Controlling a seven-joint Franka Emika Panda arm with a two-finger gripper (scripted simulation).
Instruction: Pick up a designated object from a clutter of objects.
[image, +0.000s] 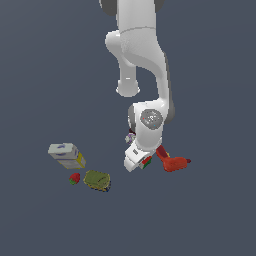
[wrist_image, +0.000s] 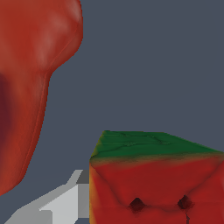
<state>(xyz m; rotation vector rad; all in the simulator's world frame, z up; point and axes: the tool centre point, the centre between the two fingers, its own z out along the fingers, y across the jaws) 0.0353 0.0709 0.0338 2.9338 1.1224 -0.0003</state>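
Red and green is mostly what we get up close: the puzzle cube fills the lower part of the wrist view, red face toward the camera with a green face on top. One pale grey finger of the hand sits right against the cube's side. We can't see the other finger, so we can't tell whether the hand is clamped on the cube or just alongside it.

From the exterior view, the arm is bent low over the dark grey worktop, and only a bit of the cube pokes out right at the hand's tip. The red power drill lies just beside the hand. A small dark-and-white round piece is near too, tucked behind the wrist.

Well apart from the hand sit the grey-yellow box, the strawberry and the olive flat can, clustered together.
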